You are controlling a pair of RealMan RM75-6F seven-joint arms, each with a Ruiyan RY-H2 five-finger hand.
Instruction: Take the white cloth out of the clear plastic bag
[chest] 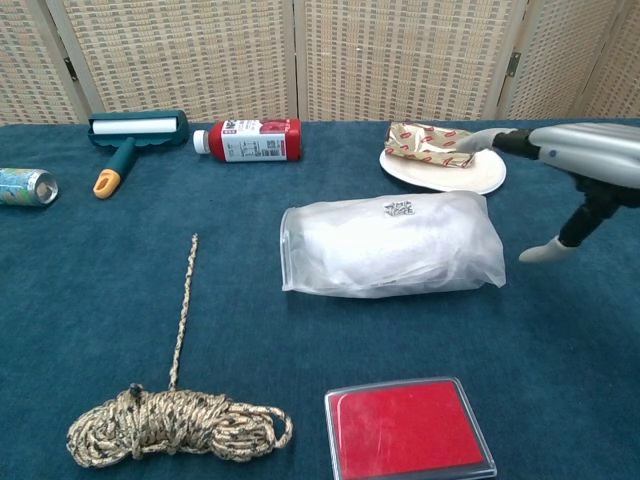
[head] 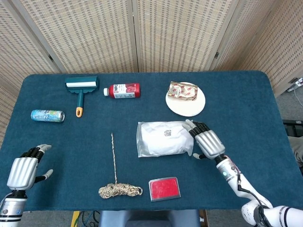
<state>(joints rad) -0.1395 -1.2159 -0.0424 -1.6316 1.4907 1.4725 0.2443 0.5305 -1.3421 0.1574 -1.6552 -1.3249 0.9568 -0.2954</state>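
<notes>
White cloth [head: 166, 140] sealed inside clear plastic bag [chest: 470, 268], lying flat at bench [head: 246, 101] centre, long axis left-right. Small printed label on bag top, text unreadable. Right hand [head: 206, 142] just beside bag's right end, fingers spread, holding nothing; contact w/ bag cannot be confirmed. Left hand [head: 22, 169] at near-left bench edge, fingers loosely apart, empty. White plate [head: 191, 109] behind bag carries red-patterned wrapped packet [head: 182, 90]. Red bottle [head: 122, 90] on its side; label unreadable.

bag left side: we've got open cloth between the clear plastic bag [head: 164, 138] and the rope [head: 117, 182]
bag far side: plate [head: 185, 105] sits near
bag near side: red case [head: 164, 188] close by
bag right end: right hand [head: 206, 141] just beside it
</notes>
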